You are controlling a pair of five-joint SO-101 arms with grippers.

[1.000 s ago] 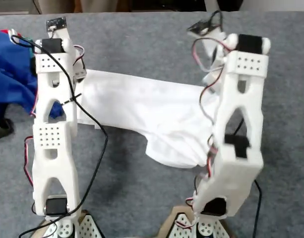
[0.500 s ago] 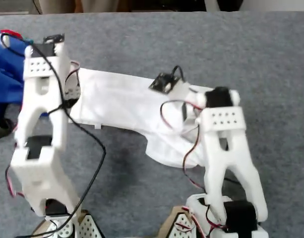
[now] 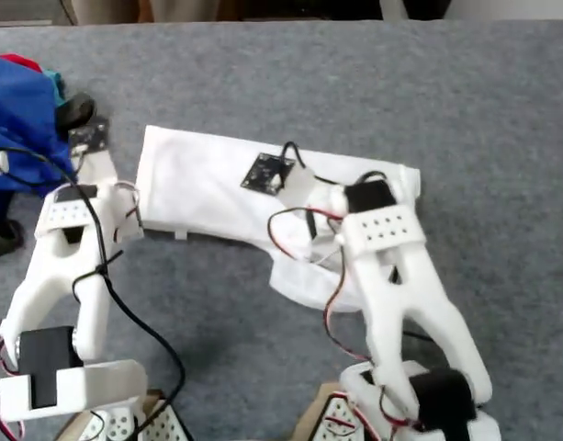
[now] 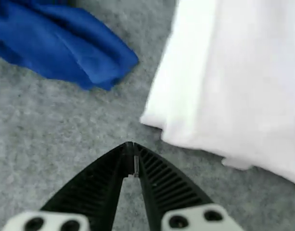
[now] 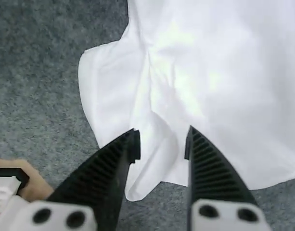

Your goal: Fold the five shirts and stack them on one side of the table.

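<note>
A grey worktop (image 3: 465, 110) takes up nearly the whole of the high view. Its covering looks like felt or short carpet, and up close in the wrist views it has a fine speckled, fibrous grain of lighter and darker grey. At the left edge of the high view, about halfway down, a dark rounded thing (image 3: 0, 241) lies on the worktop, cut off by the frame. What it is cannot be told. At the near edge, a tan board (image 3: 310, 421) rests on the grey covering. Beyond the far edge runs a narrow strip of the room (image 3: 106, 9), with brown wooden-looking patches toward the left, dark in the middle and pale toward the right.
</note>
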